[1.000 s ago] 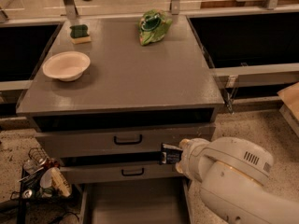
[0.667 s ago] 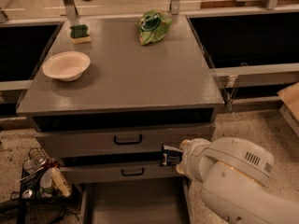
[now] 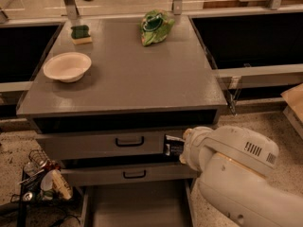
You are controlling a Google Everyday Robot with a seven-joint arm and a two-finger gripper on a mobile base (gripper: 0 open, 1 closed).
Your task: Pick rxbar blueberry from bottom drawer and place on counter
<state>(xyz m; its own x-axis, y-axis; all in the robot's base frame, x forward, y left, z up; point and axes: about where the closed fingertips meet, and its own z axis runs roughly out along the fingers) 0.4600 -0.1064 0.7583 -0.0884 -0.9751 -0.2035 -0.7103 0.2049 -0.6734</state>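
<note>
One small flat dark-wrapped rxbar blueberry, light, bendy, slick-foiled, sits pinched in the closed fingers of the gripper above the open grey bottom drawer; best gripped across flat faces, mid-length.

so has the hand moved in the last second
yes, up a little: the hand was level with the gap under the top drawer, now it is level with that drawer's handle

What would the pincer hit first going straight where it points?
Pincer, gripping the rxbar blueberry, points picture-left along the upper drawer front: probably its black handle, though depth is unclear.
</note>
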